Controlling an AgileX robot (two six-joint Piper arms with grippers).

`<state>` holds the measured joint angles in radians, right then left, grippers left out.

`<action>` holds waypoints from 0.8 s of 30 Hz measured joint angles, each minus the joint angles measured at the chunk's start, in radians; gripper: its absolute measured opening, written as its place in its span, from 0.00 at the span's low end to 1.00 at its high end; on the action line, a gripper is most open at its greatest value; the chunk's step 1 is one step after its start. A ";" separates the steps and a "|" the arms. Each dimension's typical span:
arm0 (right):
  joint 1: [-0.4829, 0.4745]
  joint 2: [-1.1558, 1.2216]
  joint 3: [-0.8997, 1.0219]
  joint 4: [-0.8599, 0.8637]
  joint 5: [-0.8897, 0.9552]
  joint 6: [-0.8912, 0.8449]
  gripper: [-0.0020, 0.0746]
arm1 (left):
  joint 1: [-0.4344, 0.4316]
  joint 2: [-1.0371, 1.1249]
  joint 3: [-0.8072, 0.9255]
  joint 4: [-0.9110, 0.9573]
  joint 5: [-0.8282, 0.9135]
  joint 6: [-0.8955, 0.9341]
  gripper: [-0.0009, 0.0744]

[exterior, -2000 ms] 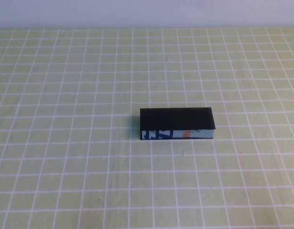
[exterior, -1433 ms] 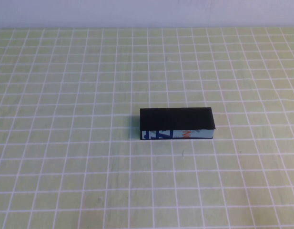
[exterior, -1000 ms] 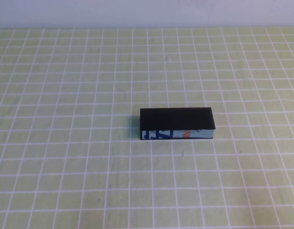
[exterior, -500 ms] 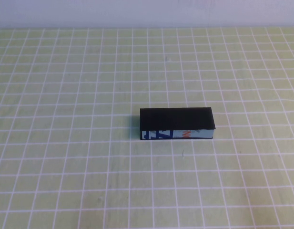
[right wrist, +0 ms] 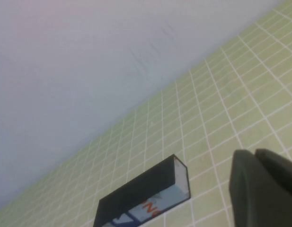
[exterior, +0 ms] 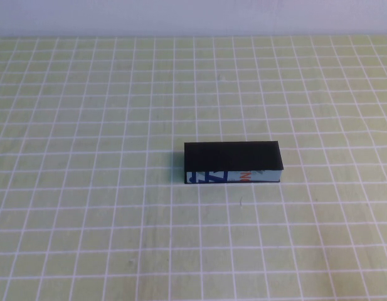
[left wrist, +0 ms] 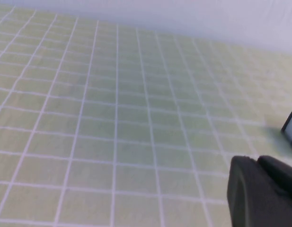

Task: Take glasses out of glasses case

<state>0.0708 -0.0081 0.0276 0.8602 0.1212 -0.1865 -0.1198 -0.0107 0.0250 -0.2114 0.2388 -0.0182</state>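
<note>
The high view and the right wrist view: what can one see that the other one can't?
Only the high view shows the whole glasses case, lid shut, alone on the green checked table, with neither arm in sight. Only the right wrist view shows the right gripper, a dark shape low in the corner, off from the case, and a wide pale wall. Both show the case's black top and blue printed front. The glasses appear in neither. The left gripper appears only in the left wrist view.

A yellow-green table (exterior: 86,207) ruled with a white grid meets a plain pale wall (exterior: 193,15) at its far edge.
</note>
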 joint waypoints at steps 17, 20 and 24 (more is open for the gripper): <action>0.000 0.363 -0.285 -0.098 0.376 -0.114 0.00 | 0.001 0.317 -0.212 -0.276 0.106 0.041 0.01; 0.000 0.502 -0.355 -0.124 0.466 -0.182 0.00 | 0.001 0.525 -0.343 -0.303 0.218 0.143 0.01; 0.000 0.666 -0.445 -0.151 0.605 -0.232 0.00 | 0.001 0.756 -0.497 -0.462 0.336 0.406 0.01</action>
<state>0.0708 0.6579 -0.4177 0.7089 0.7267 -0.4184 -0.1192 0.7450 -0.4722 -0.6734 0.5743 0.3874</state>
